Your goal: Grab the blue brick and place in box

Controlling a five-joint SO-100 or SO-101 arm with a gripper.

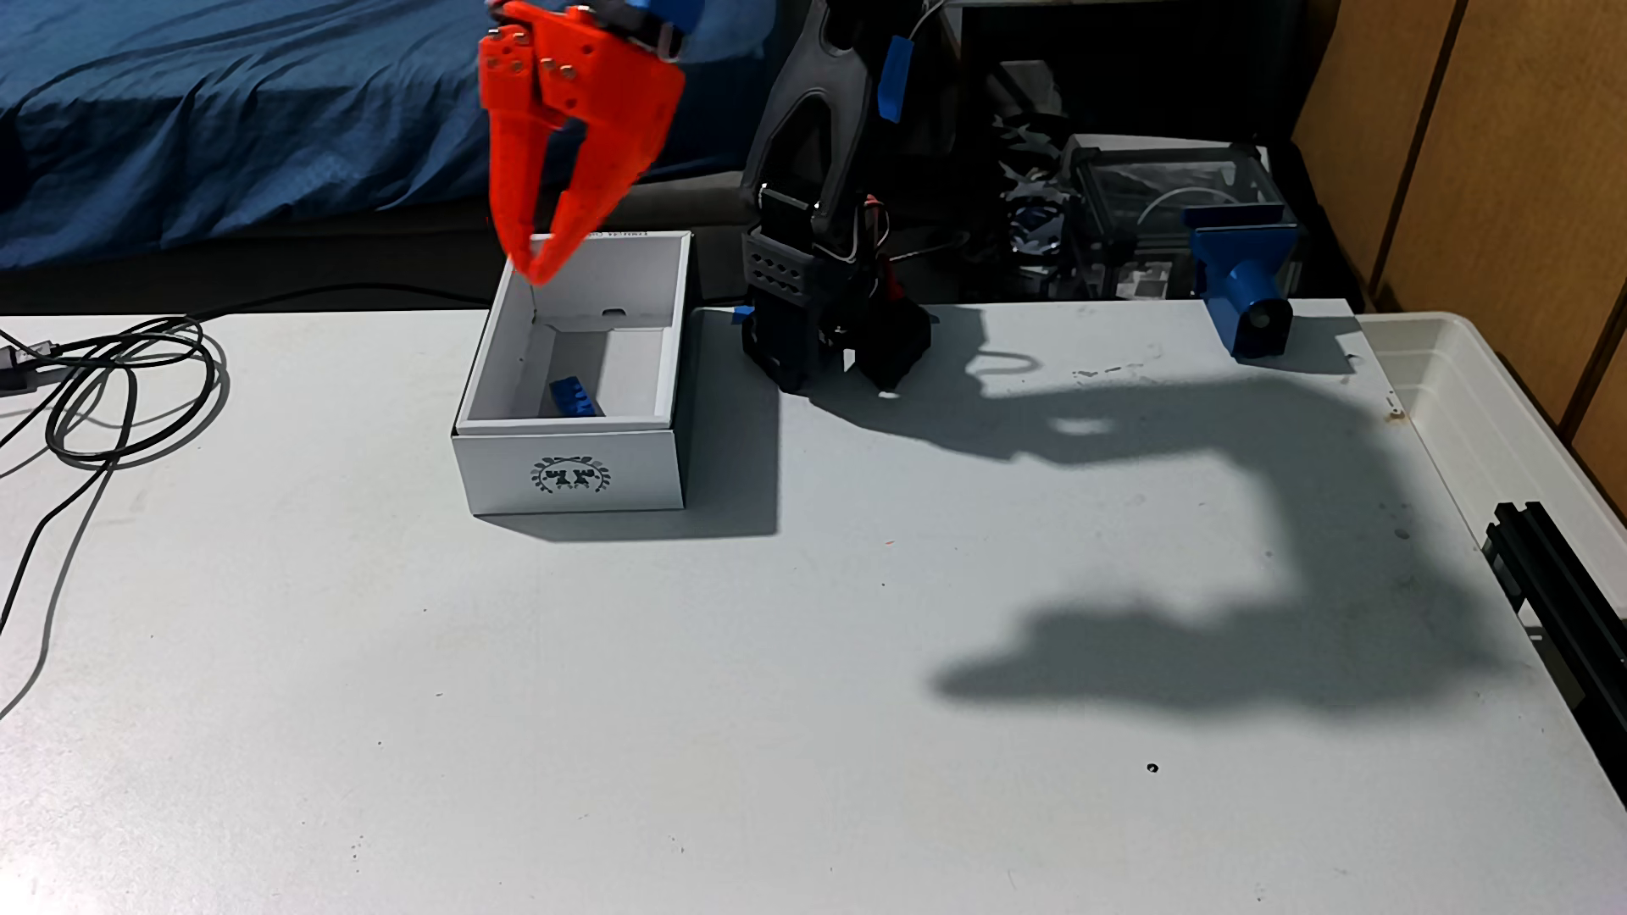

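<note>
Item: blue brick point(577, 399). Small bright blue plastic toy building brick. Location: inside the box point(570, 466), on its floor near the front wall, lying at a slant to the walls; only part of its studded top shows above the front rim.

Container: white rectangular cardboard box, open-topped, black wreath emblem on the short side facing the camera. It stands on the white tabletop point(792, 704), just beside the black arm base point(828, 325).

Pincer point(539, 271): orange, two-fingered, hanging above the far left corner of the box, tips pointing down. The fingers meet at the tips with a gap higher up; nothing is between them.

Handling, by judgement: the brick is likely light, rigid and hard, not fragile. Its smooth plastic sides may slip under a loose pinch. Best taken across the two long flat sides, fingers squarely opposed; the studded top offers a poorer seat. The cardboard box looks light enough to shift if knocked.

Task status, by judgement: the brick lies in the box, so placement appears done.

Other: coiled black cable point(123, 387) at the left; blue 3D-printed part point(1246, 290) at the far right edge.
</note>
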